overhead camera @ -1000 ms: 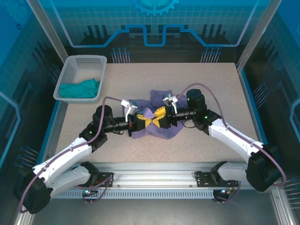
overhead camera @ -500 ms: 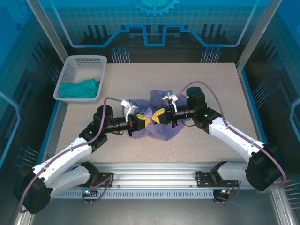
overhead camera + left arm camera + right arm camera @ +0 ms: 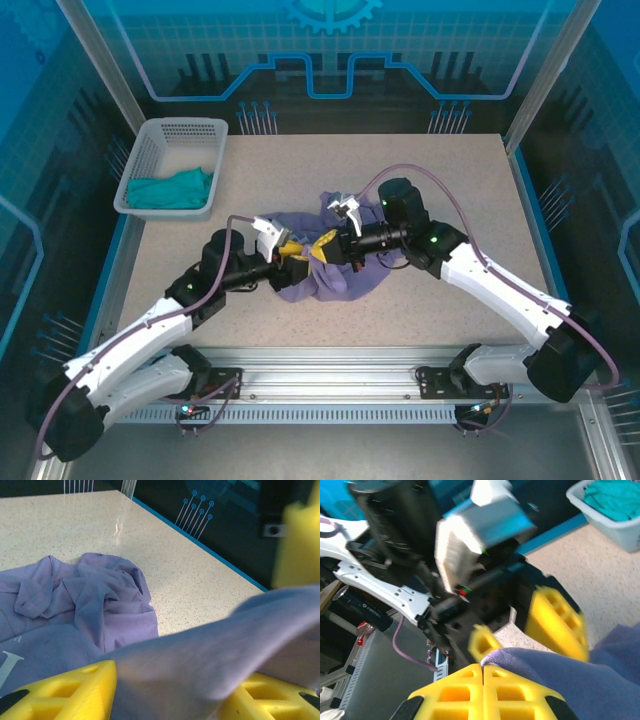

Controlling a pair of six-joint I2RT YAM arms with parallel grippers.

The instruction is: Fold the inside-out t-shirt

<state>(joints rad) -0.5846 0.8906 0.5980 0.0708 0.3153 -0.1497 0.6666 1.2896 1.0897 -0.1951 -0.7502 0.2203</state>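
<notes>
The lavender inside-out t-shirt [image 3: 335, 282] lies crumpled at the table's middle. A white letter of its print shows at the left edge of the left wrist view, on the t-shirt [image 3: 100, 605]. My right gripper [image 3: 326, 243] is shut on a raised fold of it. In the right wrist view the cloth edge [image 3: 560, 675] is pinched at the tips of the right gripper [image 3: 483, 667]. My left gripper [image 3: 292, 251] faces it closely and stands open. Its yellow fingers [image 3: 65, 690] are spread, with the lifted fold stretched across the gap between them.
A white basket [image 3: 150, 158] at the table's back left holds a teal-green garment [image 3: 170, 188]. Blue-edged table borders and enclosure walls run along both sides. Bare speckled tabletop [image 3: 450, 170] surrounds the shirt.
My right gripper went from open to shut on the shirt's fold and lifted it a little leftward. My left gripper went from shut to open and drew back slightly.
</notes>
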